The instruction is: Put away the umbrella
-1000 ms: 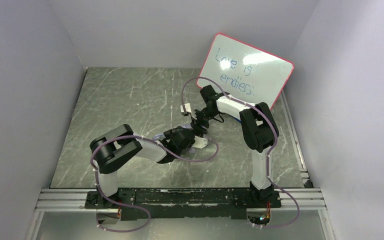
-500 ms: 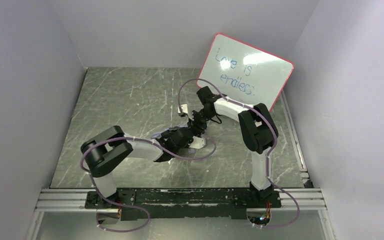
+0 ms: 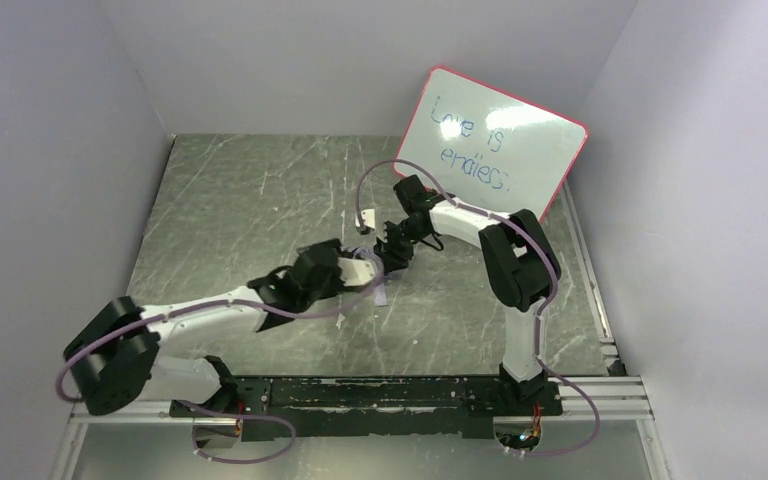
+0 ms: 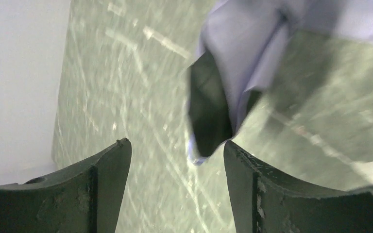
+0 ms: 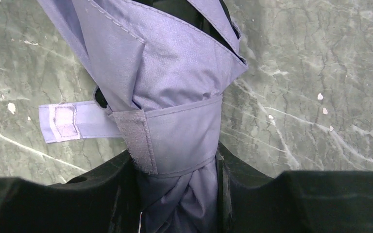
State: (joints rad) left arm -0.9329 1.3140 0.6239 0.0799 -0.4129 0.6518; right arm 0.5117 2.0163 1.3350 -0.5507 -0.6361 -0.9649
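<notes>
Right gripper (image 5: pixel 175 165) clamps umbrella (image 5: pixel 175 73), long axis seemingly straight ahead; left gripper (image 4: pixel 176 145) open, empty

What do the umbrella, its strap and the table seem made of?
Umbrella: thin woven cloth, likely synthetic, matte; stitched hems and soft folds. Strap: same cloth; the fuzzy patch looks like hook-and-loop. Table: smooth green marble-look surface, pale veins; stone or laminate, unclear.

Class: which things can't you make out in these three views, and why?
- Right wrist view: the umbrella runs off the bottom edge behind the right tool clamping it; no handle shows.
- Left wrist view: the umbrella fabric is blurred and cut by the top edge, beyond the open left tool.
- Top view: both tools cover most of the umbrella.
</notes>
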